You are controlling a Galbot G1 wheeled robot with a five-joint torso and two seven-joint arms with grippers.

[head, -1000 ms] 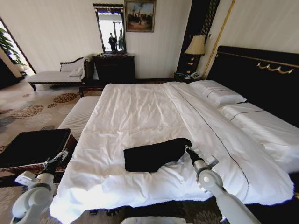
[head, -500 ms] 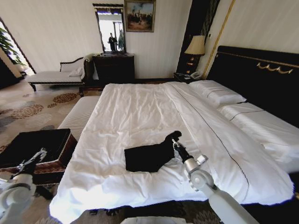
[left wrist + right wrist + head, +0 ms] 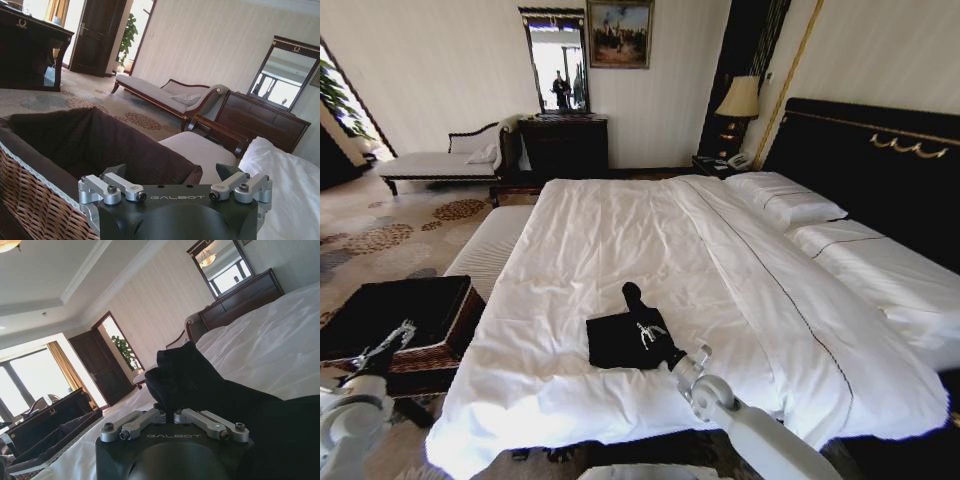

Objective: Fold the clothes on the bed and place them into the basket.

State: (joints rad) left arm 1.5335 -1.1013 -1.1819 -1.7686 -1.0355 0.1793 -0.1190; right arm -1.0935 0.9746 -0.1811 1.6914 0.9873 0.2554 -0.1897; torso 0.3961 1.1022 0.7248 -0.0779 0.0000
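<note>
1. Head view: the right gripper (image 3: 642, 332) is seen over the middle of the black T-shirt (image 3: 616, 343), closed on a pinched-up fold that stands in a peak just beyond the fingertips. The shirt lies partly folded on the bed (image 3: 620, 240), near the foot edge. The fold is judged half carried across; it would be best laid flat on the far layer before release, edges lined up.
2. Head view: the left gripper (image 3: 382, 345) is held up, off the bed, over the basket (image 3: 460, 320), fingers apart and empty.
3. Left wrist view: the left gripper (image 3: 175, 189) is shown spread wide, nothing held; the basket (image 3: 35, 190) sits directly ahead of it, black lining open.
4. Right wrist view: the right gripper (image 3: 167, 416) is shown clamped on the T-shirt (image 3: 190, 377), cloth bulging just ahead of the fingers. The grip should be kept low so the lower layer is not dragged.
</note>
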